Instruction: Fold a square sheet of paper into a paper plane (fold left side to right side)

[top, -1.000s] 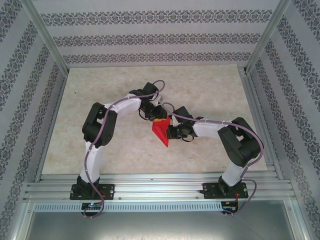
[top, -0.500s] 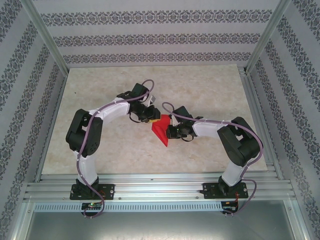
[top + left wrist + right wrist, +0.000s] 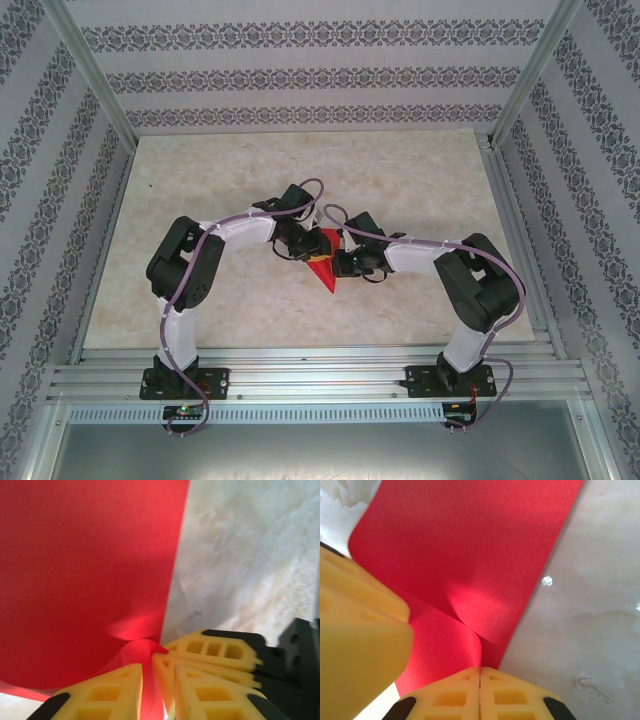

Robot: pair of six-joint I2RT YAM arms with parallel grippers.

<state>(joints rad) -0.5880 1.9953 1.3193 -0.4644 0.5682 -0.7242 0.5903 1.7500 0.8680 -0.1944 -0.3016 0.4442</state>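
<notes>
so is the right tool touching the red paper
Touching. The right wrist view shows the right tool shut on an edge of the red paper, puckering it there.

No text, label, brand, number or sign can be read here. The square sheet of paper (image 3: pixel 85 570) is plain red, the desk (image 3: pixel 400 170) shows only marbling, and the walls (image 3: pixel 300 80) only a floral stripe. The small boards (image 3: pixel 185 410) at the near edge may carry print, but it is too small to tell.
</notes>
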